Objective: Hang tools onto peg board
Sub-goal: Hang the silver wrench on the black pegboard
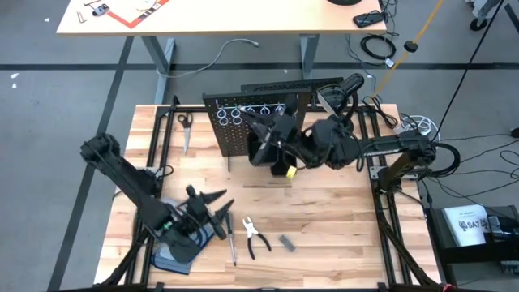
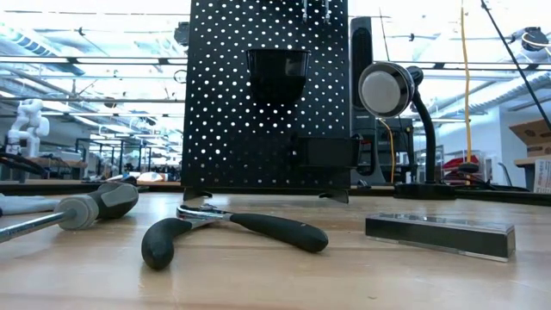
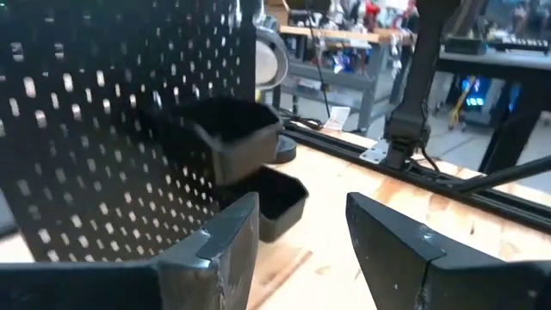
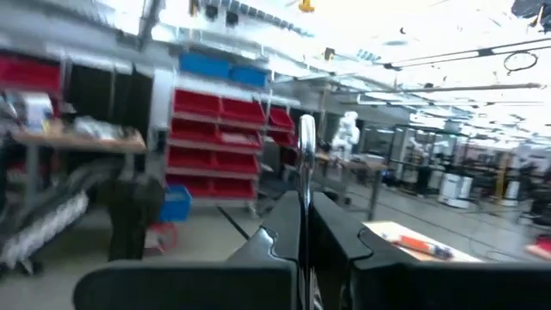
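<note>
The peg board [image 1: 253,122] stands upright at 12 o'clock of the table [image 1: 340,235], with two black bins [image 2: 277,73] on its face. Three tools lie at 6 o'clock: one screwdriver [image 1: 232,241], one pair of pliers [image 1: 255,238] and one short grey metal piece [image 1: 288,242]. The right gripper [image 1: 272,130] is at the board, closed on one thin silver wrench [image 4: 305,185]. The left gripper [image 1: 219,203] hovers at 8 o'clock, fingers [image 3: 392,245] moderately apart and holding nothing.

Wood-slat table [image 1: 324,219] carried upright peg board [image 1: 243,130], screwdriver [image 1: 232,243], pliers [image 1: 256,237], grey metal piece [image 1: 287,242], scissors [image 1: 185,126].
</note>
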Robot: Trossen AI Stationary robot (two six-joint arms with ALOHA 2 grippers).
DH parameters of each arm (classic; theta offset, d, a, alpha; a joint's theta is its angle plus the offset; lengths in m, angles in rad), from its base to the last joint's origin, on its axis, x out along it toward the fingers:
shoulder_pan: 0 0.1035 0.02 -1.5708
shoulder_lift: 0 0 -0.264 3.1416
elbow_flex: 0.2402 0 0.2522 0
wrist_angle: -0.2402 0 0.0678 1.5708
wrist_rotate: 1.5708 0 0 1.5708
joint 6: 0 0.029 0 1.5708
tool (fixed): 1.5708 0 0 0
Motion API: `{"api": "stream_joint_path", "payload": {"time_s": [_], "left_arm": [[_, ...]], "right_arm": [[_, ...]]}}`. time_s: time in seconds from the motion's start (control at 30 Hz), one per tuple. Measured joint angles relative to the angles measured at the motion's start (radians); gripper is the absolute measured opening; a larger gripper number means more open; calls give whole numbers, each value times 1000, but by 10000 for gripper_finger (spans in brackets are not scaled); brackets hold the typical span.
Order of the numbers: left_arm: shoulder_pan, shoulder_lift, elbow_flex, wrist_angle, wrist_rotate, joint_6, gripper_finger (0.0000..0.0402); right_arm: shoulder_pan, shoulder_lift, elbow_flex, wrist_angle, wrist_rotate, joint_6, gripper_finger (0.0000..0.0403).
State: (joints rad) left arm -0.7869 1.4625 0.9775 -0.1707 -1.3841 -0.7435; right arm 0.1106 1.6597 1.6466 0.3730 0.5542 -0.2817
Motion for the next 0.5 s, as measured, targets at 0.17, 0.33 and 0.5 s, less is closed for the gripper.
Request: {"api": "stream_joint_path", "payload": {"time_s": [0.17, 0.33, 0.5], "left_arm": [[-8, 148, -64, 224, -20, -9, 186], [12, 230, -64, 276, -33, -3, 187], [21, 238, -64, 262, -30, -2, 187]], "right_arm": [[-41, 32, 0, 40, -33, -30, 4], [-71, 57, 1, 120, -70, -40, 4], [-73, 70, 0, 129, -24, -110, 4]]}}
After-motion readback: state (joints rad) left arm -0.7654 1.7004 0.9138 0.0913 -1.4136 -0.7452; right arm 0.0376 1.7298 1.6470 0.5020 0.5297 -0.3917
